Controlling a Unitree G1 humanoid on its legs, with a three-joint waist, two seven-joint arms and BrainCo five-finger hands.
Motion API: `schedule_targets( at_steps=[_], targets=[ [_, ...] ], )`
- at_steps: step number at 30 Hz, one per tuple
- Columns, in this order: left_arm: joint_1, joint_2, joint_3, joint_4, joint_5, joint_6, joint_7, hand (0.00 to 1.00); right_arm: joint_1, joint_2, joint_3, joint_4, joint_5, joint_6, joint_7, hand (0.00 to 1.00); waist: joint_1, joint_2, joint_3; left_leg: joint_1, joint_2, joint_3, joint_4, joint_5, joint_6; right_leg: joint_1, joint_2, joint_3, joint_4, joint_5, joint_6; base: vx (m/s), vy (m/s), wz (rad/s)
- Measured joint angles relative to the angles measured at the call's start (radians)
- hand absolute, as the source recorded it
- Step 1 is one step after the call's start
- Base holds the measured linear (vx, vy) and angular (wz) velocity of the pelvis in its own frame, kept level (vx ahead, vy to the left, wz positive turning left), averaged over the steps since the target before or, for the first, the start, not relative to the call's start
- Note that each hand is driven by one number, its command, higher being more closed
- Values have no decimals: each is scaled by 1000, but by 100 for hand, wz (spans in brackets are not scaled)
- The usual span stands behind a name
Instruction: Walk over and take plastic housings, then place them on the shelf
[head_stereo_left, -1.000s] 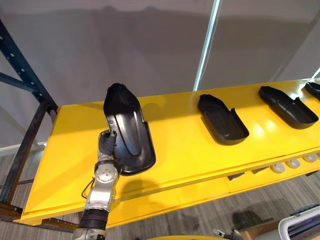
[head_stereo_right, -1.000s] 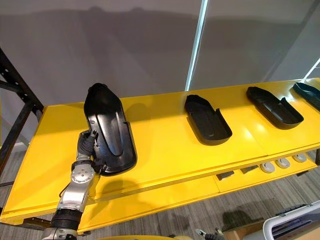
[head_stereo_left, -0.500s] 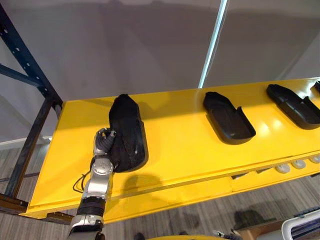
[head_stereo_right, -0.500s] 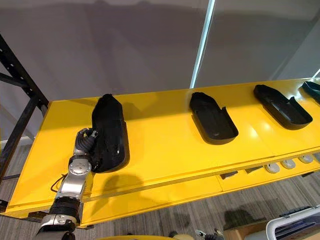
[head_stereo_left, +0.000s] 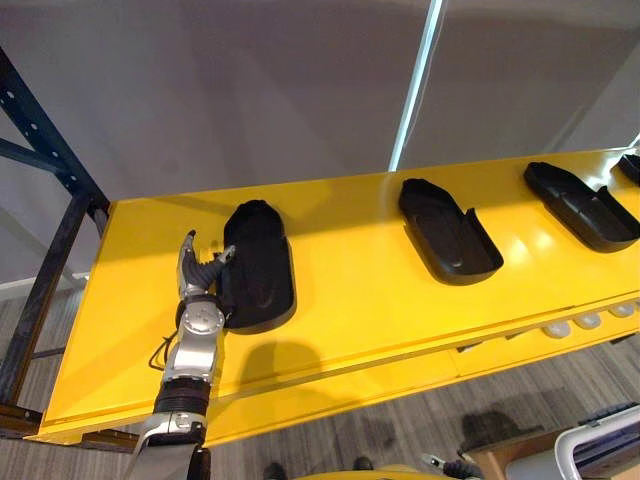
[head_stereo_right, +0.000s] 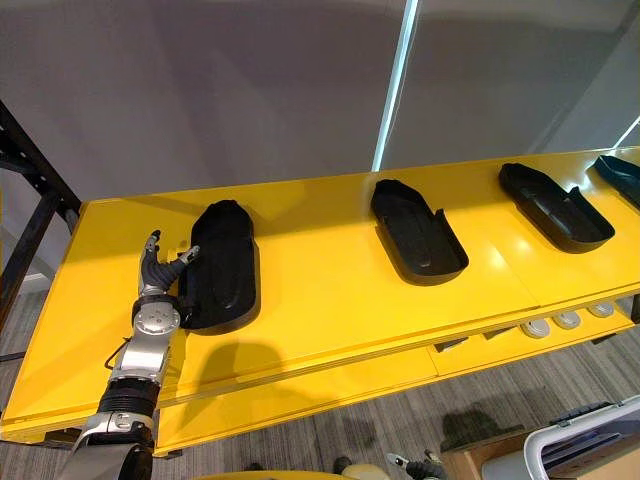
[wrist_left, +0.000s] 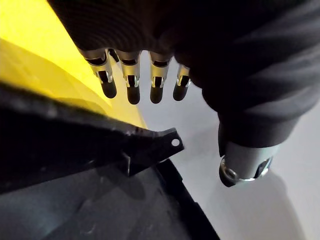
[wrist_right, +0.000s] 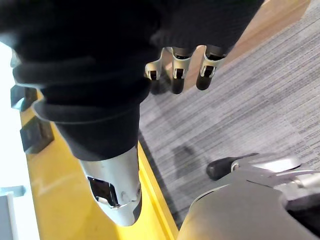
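A black plastic housing (head_stereo_left: 257, 266) lies flat on the yellow shelf (head_stereo_left: 350, 300), hollow side up, near the shelf's left end. My left hand (head_stereo_left: 196, 272) rests just beside its left edge, open, fingers straight and spread, thumb toward the housing. In the left wrist view the housing's rim (wrist_left: 100, 150) with a small tab lies next to the straight fingers (wrist_left: 131, 80). Further right on the shelf lie other black housings (head_stereo_left: 446, 230) (head_stereo_left: 578, 203), hollow side up. My right hand (wrist_right: 175, 65) hangs open over grey carpet, holding nothing.
A dark blue rack upright (head_stereo_left: 45, 160) stands at the shelf's left end. A grey wall with a bright vertical strip (head_stereo_left: 418, 85) is behind. Small round parts (head_stereo_left: 585, 322) lie on a lower level at right. A white crate corner (head_stereo_left: 600, 450) sits at bottom right.
The left hand laid the housing down from tilted upright to flat on the shelf, then let go and opened beside it. The camera shifted slightly.
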Motion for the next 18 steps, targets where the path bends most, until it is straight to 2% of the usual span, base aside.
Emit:
schedule_targets(
  at_steps=[4, 5, 6, 10, 15, 16, 18],
  targets=[
    [65, -43, -15, -218, 32, -9, 42, 0, 1, 0, 0, 0, 0, -3, -1, 0, 4, 0, 4, -1, 0, -3, 0, -1, -1, 0, -1, -3, 0, 0, 1, 13, -2, 0],
    [116, -72, -41, -366, 53, -31, 62, 0, 4, -1, -1, 5, 1, -9, -3, 0, 6, 0, 5, -12, 1, -4, 0, -1, -2, -4, -1, -2, 2, 0, 1, 50, -7, 2],
    [122, -75, -45, -382, 56, -35, 66, 0, 4, -2, -1, 7, 1, -10, -3, 0, 8, 0, 6, -13, 1, -4, 0, -1, -2, -4, -1, -2, 2, 0, 1, 55, -10, 0],
    [249, -122, -125, -610, 92, -105, 81, 0, 14, -1, -5, 15, 4, -25, -5, 0, 25, 0, 7, -14, 3, -4, 1, -3, -4, -6, 1, 3, 4, 0, 1, 0, 0, 0],
    [381, -143, -154, -754, 88, -188, 69, 0, 21, -1, -3, 16, 4, -34, -6, 0, 42, 1, 8, -22, 15, -5, 0, -18, -11, -11, 1, 8, 15, -8, 10, -6, -2, 0],
    [404, -143, -170, -778, 88, -202, 64, 100, 29, -2, -1, 12, 4, -38, -7, 0, 54, 1, 8, -26, 16, -5, 0, -18, -11, -15, 1, 8, 19, -14, 18, 0, 0, 0],
    [446, -143, -184, -805, 87, -229, 47, 100, 36, -2, 2, 8, 4, -41, -7, 0, 57, 0, 7, -29, 16, -9, 0, -18, -11, -16, 1, 4, 19, -16, 22, 14, -7, 6]
  ],
)
